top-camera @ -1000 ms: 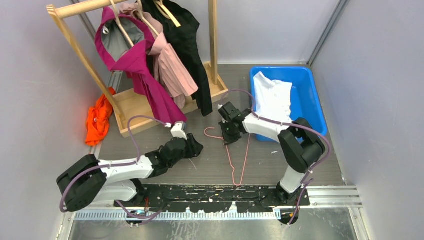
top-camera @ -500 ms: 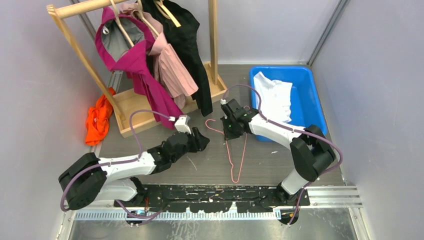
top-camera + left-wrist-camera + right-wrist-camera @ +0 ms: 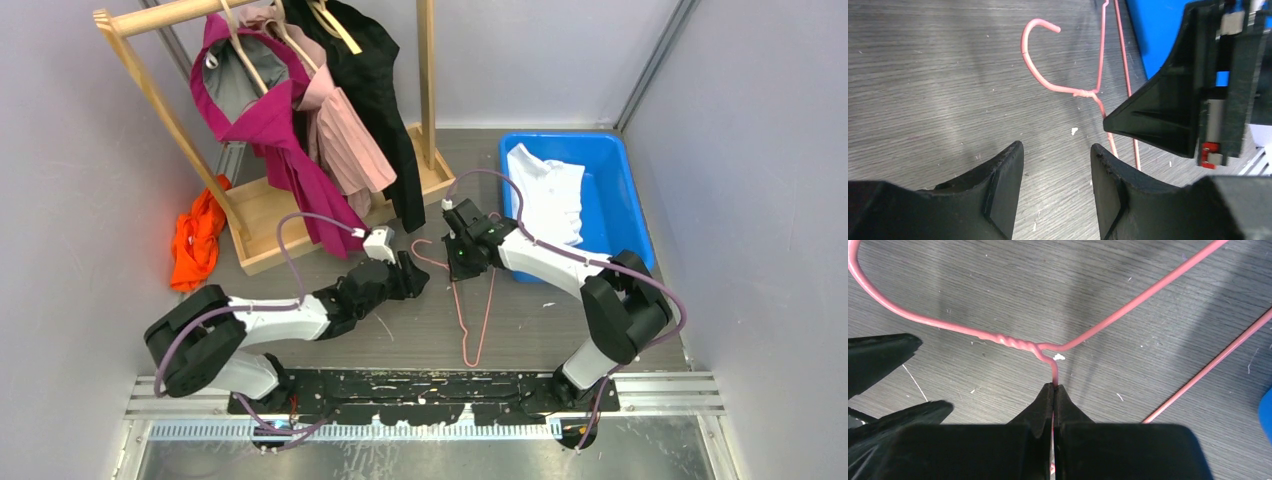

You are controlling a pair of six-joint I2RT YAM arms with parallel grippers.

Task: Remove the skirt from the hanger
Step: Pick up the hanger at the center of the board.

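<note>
A bare pink wire hanger [image 3: 470,360] is held a little above the grey table with no garment on it. My right gripper [image 3: 457,270] is shut on its wire just below the twisted neck [image 3: 1013,343]; in the right wrist view the jaws [image 3: 1054,386] pinch the thin wire. My left gripper [image 3: 412,278] stands open just left of the hook [image 3: 1040,25], its jaws [image 3: 1055,147] empty over bare table. The right gripper's body [image 3: 1168,110] looms close at its right. A white garment [image 3: 545,195] lies in the blue bin; I cannot tell whether it is the skirt.
A wooden rack [image 3: 260,205] at the back left carries magenta [image 3: 285,150], pink [image 3: 345,145] and black [image 3: 385,90] garments. An orange cloth [image 3: 197,240] lies beside its base. The blue bin [image 3: 625,200] stands at the back right.
My left gripper has reached forward and right toward the hanger's hook, its jaws a little wider. The right gripper drew the hanger slightly back, then held still.
</note>
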